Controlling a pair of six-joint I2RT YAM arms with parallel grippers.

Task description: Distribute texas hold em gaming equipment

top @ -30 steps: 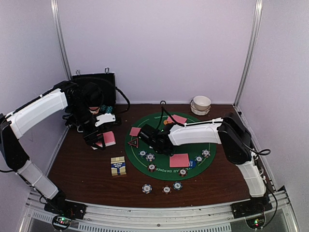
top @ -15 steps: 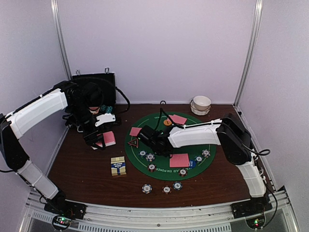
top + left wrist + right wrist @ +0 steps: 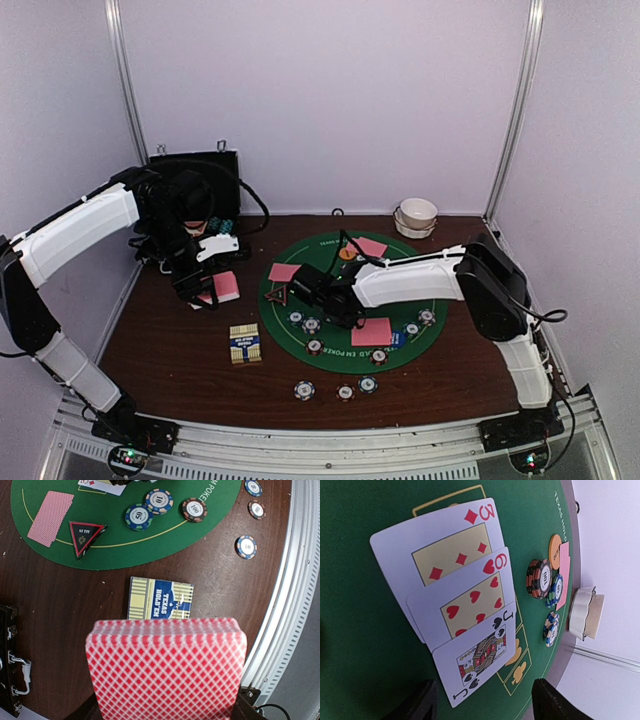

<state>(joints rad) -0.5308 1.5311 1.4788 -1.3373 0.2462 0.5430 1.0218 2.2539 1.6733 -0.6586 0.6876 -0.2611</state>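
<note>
Three face-up cards lie fanned, long axes crosswise before the right pincer, fingers apart and shifted slightly nearer; the left pincer clamps the deck.

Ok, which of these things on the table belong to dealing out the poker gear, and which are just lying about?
Job: pink-backed deck, three face-up cards, face-down card, striped chips, red triangular marker, orange button.
Lying about: blue-and-yellow card box, white bowl, black case.
</note>
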